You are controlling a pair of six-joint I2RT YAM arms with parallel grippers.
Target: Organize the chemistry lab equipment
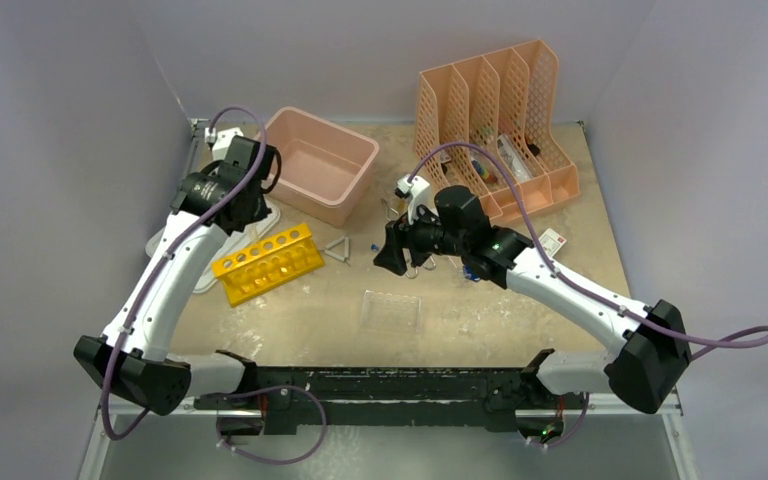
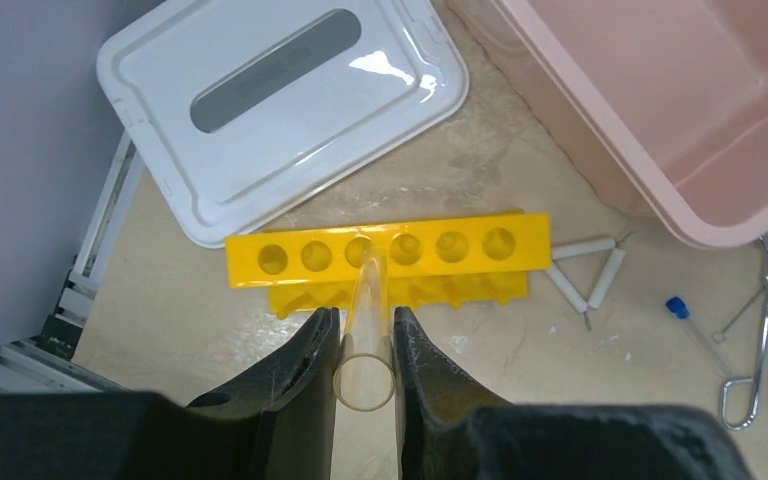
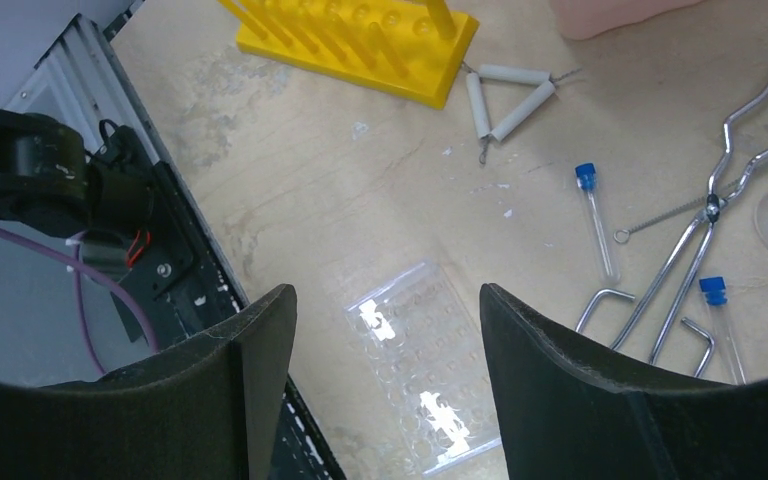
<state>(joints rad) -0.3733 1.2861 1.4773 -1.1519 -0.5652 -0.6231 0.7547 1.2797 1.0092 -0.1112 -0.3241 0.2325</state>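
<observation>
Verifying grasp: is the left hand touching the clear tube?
Touching. Left wrist view shows the left hand closed on the clear tube, no gap either side.

Yellow plastic test-tube rack, six round holes, stands level. A clear test tube, clamped in the left gripper, slants toward the rack's third hole. Small wire triangle with white sleeves lies flat just beside the rack's end. Metal scissor-like tongs lie flat with two tiny blue-capped vials by the handles, and the clear plastic tray of small wells lies flat, apart from the others.
</observation>
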